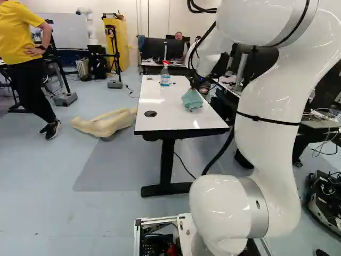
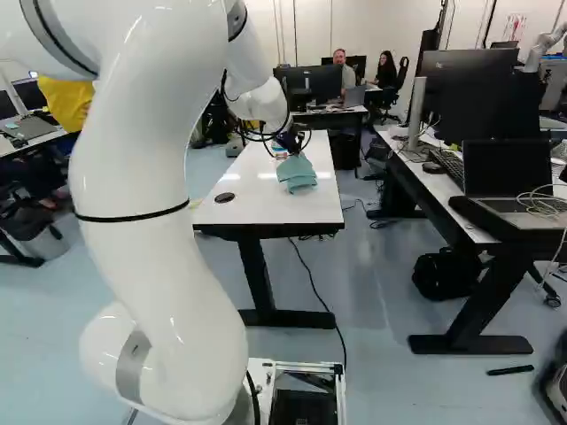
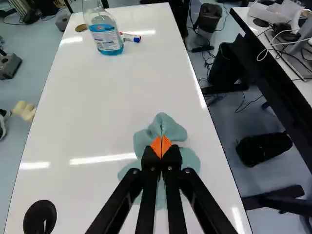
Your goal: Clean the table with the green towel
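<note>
The bottle (image 3: pixel 106 36) stands on the table (image 3: pixel 97 122), beyond the towel (image 3: pixel 168 126).

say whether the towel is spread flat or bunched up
Bunched up: the towel is pinched in the gripper, with folds rising around the tips and loose parts flaring out below.

A robotics lab, with an office streak.
A desk (image 2: pixel 421 175) holds a monitor (image 2: pixel 469 80), a laptop (image 2: pixel 505 168) and tangled cables (image 2: pixel 542 202); another robot (image 2: pixel 544 44) shows at the right of the right base view. In the left base view, a black stand (image 1: pixel 115 53) and a whiteboard (image 1: pixel 64 32) keep company with a pale mannequin-like figure (image 1: pixel 104 125) (an odd sort of colleague) lying on the bluish floor (image 1: pixel 42 186).
</note>
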Available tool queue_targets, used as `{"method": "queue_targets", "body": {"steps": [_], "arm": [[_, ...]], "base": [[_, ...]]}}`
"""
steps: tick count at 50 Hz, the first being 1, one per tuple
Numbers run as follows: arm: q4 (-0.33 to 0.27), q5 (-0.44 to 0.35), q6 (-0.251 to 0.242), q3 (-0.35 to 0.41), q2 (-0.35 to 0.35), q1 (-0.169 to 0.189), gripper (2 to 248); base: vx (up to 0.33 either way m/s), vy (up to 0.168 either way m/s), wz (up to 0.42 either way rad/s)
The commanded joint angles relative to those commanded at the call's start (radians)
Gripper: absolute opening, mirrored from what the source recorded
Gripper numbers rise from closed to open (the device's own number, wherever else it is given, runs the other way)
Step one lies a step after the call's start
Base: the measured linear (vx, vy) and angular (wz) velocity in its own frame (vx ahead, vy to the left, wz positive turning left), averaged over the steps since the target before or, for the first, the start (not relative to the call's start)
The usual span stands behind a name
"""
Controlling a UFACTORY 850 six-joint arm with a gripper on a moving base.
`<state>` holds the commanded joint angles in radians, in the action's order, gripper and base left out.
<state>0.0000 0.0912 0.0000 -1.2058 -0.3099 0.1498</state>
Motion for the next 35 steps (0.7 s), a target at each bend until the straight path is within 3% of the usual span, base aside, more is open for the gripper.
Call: {"method": "queue_targets", "body": {"steps": [35], "arm": [[0.000,0.000,0.000,-0.004,-0.074,0.000,20]], "base": [[0.000,0.000,0.000]]}}
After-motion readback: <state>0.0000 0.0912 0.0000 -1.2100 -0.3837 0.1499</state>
